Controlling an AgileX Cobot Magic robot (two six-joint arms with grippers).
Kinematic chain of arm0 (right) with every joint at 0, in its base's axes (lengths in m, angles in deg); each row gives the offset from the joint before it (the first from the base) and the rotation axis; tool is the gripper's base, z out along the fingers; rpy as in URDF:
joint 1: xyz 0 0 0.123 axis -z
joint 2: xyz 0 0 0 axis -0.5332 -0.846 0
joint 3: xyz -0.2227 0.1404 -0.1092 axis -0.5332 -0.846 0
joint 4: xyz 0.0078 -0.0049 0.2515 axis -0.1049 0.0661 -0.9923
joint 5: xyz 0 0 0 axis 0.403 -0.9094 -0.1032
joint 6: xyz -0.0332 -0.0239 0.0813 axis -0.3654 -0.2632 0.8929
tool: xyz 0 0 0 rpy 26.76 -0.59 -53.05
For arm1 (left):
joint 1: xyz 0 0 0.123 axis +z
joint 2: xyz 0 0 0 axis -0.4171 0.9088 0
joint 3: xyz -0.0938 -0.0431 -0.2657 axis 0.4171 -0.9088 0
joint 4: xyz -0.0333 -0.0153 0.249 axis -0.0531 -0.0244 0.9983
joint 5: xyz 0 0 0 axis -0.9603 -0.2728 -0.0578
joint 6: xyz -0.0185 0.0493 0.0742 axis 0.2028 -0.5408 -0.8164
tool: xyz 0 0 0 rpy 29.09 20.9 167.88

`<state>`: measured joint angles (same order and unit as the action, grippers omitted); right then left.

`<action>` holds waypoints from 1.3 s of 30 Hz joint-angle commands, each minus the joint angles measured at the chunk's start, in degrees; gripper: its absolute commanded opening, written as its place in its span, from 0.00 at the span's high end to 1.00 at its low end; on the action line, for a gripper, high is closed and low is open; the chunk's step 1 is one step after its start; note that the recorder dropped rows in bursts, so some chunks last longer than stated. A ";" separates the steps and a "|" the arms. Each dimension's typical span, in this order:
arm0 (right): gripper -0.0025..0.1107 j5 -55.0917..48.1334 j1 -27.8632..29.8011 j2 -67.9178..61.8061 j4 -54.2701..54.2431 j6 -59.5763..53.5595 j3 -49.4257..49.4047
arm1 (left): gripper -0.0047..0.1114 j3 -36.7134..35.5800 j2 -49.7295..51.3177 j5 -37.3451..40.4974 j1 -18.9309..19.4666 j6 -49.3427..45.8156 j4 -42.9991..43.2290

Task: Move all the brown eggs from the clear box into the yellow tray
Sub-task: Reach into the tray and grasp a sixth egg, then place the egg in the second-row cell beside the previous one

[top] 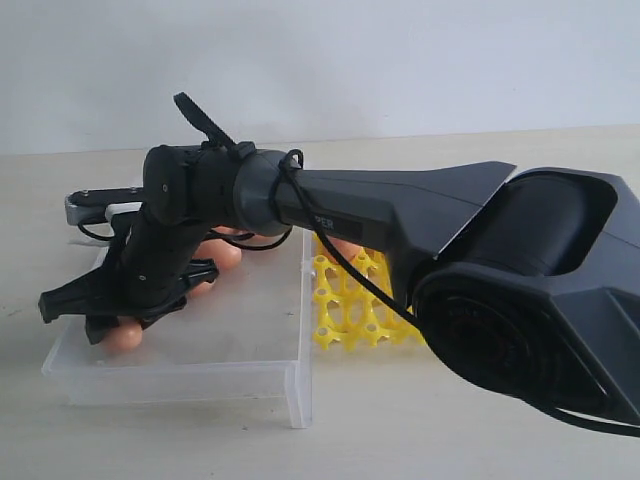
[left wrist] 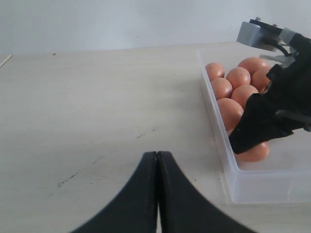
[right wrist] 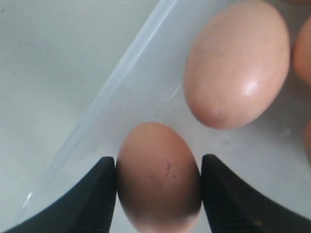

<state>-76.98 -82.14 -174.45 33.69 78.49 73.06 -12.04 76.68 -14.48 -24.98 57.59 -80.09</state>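
With the right hand (right wrist: 158, 194) touching both sides of one brown egg (right wrist: 158, 174) inside the clear box (top: 200, 372), more brown eggs (left wrist: 238, 77) heaped just beyond it, and the left hand (left wrist: 158, 194) pinched together, empty, above the desk (left wrist: 97, 97), most transfers to the yellow tray (top: 345, 322), back under its forearm and largely hidden, seem undone.

Plain white wall (top: 400, 60) behind; pale wood-grain tabletop (left wrist: 87, 107), faint scuffs; soft even light.

Orange-brown eggs (left wrist: 238, 77), bright yellow tray (top: 322, 334)
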 commanded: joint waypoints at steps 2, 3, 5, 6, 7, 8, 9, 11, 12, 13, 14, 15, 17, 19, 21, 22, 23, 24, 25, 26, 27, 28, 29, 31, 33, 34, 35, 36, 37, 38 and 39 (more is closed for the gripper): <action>0.98 0.84 -0.04 1.92 2.14 -3.44 -0.48 | 0.96 0.23 -0.13 -0.48 -0.27 0.00 -0.21; 0.98 2.21 -0.04 3.07 3.67 -3.44 -1.59 | 0.96 0.23 -0.13 -0.48 -0.27 0.00 -0.21; 0.98 6.37 -0.04 6.15 6.22 -3.44 -5.33 | 0.96 0.23 -0.13 -0.48 -0.27 0.00 -0.21; 0.98 9.68 0.11 8.29 7.51 -3.44 -8.36 | 0.96 0.23 -0.13 -0.48 -0.27 0.00 -0.21; 0.98 12.81 0.30 10.32 8.68 -3.44 -11.17 | 0.96 0.23 -0.13 -0.48 -0.27 0.00 -0.21; 0.98 17.41 0.57 12.92 10.28 -3.05 -15.19 | 0.96 0.23 -0.13 -0.48 -0.27 0.00 -0.21; 0.98 22.47 1.02 15.79 11.56 -3.05 -19.66 | 0.96 0.23 -0.13 -0.48 -0.27 0.00 -0.21; 0.98 33.71 2.17 21.69 13.74 -3.05 -29.51 | 0.96 0.23 -0.13 -0.48 -0.27 0.00 -0.21; 0.98 39.40 2.89 24.68 14.25 -3.05 -34.57 | 0.96 0.23 -0.13 -0.48 -0.27 0.00 -0.21; 0.98 44.80 3.82 27.60 14.77 -3.05 -39.58 | 0.96 0.23 -0.13 -0.48 -0.27 0.00 -0.21; 0.98 49.82 4.84 30.45 15.34 -3.05 -44.43 | 0.96 0.23 -0.13 -0.48 -0.27 0.00 -0.21; 0.98 53.57 5.83 32.60 15.62 -3.05 -48.17 | 0.96 0.23 -0.13 -0.48 -0.27 0.00 -0.21; 0.98 61.51 8.57 37.44 15.75 -3.05 -56.69 | 0.96 0.23 -0.13 -0.48 -0.27 0.00 -0.21; 0.98 66.89 11.26 41.01 15.75 -3.05 -63.15 | 0.96 0.23 -0.13 -0.48 -0.27 0.00 -0.21; 0.98 71.56 14.31 44.03 15.75 -2.43 -69.12 | 0.96 0.23 -0.13 -0.48 -0.27 0.00 -0.21; 0.98 73.46 15.81 45.15 15.89 -1.67 -71.60 | 0.96 0.23 -0.13 -0.48 -0.27 0.00 -0.21; 0.98 75.15 17.31 45.93 16.52 -0.51 -73.72 | 0.96 0.23 -0.13 -0.48 -0.27 0.00 -0.21; 0.98 76.34 18.51 46.32 17.62 0.70 -75.16 | 0.96 0.23 -0.13 -0.48 -0.27 0.00 -0.21; 0.98 77.42 19.86 46.42 18.83 2.44 -76.60 | 0.96 0.23 -0.13 -0.48 -0.27 0.00 -0.21; 0.98 77.61 21.08 46.42 19.51 3.82 -77.60 | 0.96 0.23 -0.13 -0.48 -0.27 0.00 -0.21; 0.98 77.61 21.90 46.29 20.29 5.08 -78.17 | 0.96 0.23 -0.13 -0.48 -0.27 0.00 -0.21; 0.98 77.61 22.74 45.90 21.59 6.17 -78.58 | 0.96 0.23 -0.13 -0.48 -0.27 0.00 -0.21; 0.98 77.61 23.44 45.35 23.08 7.22 -78.68 | 0.96 0.23 -0.13 -0.48 -0.27 0.00 -0.21; 0.98 77.99 24.12 44.23 25.66 9.30 -78.68 | 0.96 0.23 -0.13 -0.48 -0.27 0.00 -0.21; 0.98 78.50 24.56 42.87 26.26 10.56 -78.68 | 0.96 0.23 -0.13 -0.48 -0.27 0.00 -0.21; 0.98 78.50 24.56 42.02 26.26 10.70 -78.68 | 0.96 0.23 -0.13 -0.48 -0.27 0.00 -0.21; 0.98 78.62 24.56 41.13 26.26 10.70 -78.54 | 0.96 0.23 -0.13 -0.48 -0.27 0.00 -0.21; 0.98 79.01 24.56 40.23 26.16 10.70 -78.42 | 0.96 0.23 -0.13 -0.48 -0.27 0.00 -0.21; 0.98 79.58 24.56 39.50 26.16 11.21 -78.42 | 0.96 0.23 -0.13 -0.48 -0.27 0.00 -0.21; 0.98 80.11 24.56 38.70 26.16 12.60 -78.42 | 0.96 0.23 -0.13 -0.48 -0.27 0.00 -0.21; 0.98 80.84 24.56 38.03 26.16 13.77 -78.42 | 0.96 0.23 -0.13 -0.48 -0.27 0.00 -0.21</action>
<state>1.08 -58.01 -134.82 59.26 89.78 -5.45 -12.04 76.68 -14.48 -24.98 57.59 -80.09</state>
